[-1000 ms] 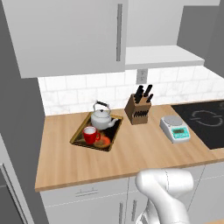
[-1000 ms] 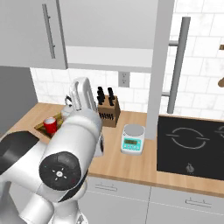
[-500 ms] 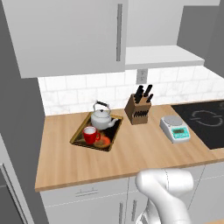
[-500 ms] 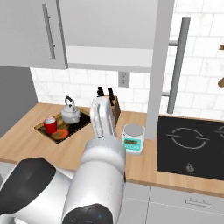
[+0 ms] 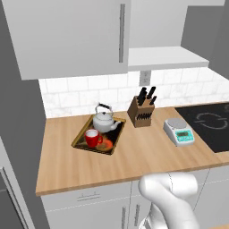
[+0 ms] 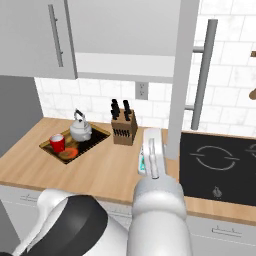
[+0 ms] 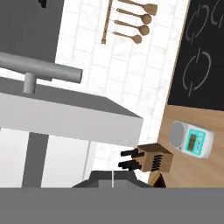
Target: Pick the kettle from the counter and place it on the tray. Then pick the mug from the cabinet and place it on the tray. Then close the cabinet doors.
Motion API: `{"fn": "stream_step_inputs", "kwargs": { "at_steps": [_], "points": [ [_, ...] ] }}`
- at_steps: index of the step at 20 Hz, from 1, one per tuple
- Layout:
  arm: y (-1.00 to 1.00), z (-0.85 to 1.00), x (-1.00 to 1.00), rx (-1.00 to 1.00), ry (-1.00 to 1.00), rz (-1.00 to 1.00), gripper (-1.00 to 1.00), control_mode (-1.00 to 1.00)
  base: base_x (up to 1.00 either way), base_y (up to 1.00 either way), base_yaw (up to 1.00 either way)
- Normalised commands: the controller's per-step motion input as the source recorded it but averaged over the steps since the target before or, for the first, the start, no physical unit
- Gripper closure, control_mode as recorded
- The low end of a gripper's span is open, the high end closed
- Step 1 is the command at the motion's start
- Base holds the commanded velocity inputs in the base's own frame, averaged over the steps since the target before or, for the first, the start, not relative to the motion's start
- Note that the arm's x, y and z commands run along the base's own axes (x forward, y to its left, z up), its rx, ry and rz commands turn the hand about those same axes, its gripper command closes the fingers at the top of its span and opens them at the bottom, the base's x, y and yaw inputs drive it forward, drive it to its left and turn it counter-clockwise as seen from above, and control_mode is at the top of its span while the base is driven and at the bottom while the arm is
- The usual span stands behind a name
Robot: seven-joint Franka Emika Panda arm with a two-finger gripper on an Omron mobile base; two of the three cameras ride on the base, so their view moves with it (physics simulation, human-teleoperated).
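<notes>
Presently, kettle and red mug stand together on the tray at the counter's left, while the gripper's jaws are clenched on nothing.

Kettle upright, red mug beside, both on tray.

The white arm rose from the base, its forearm reaching up and forward. The gripper was fully closed, fingers pressed together with nothing between them, its hand rolled sideways.
</notes>
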Motion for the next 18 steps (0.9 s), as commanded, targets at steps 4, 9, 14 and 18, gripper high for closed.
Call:
{"fn": "stream_step_inputs", "kwargs": {
  "at_steps": [4,9,14,18],
  "points": [
    [-0.63,-0.22,0.04,0.0,0.0,0.0,1.0,-1.0,0.0,0.0,0.0],
    [-0.69,-0.27,0.52,0.01,0.0,0.0,1.0,-1.0,0.0,0.0,0.0],
    [-0.57,-0.34,0.98,0.05,0.0,0.0,1.0,-1.0,0.0,0.0,0.0],
    [-0.67,-0.36,1.0,0.13,0.0,0.03,1.0,-1.0,0.0,0.0,0.0]
  ]
}}
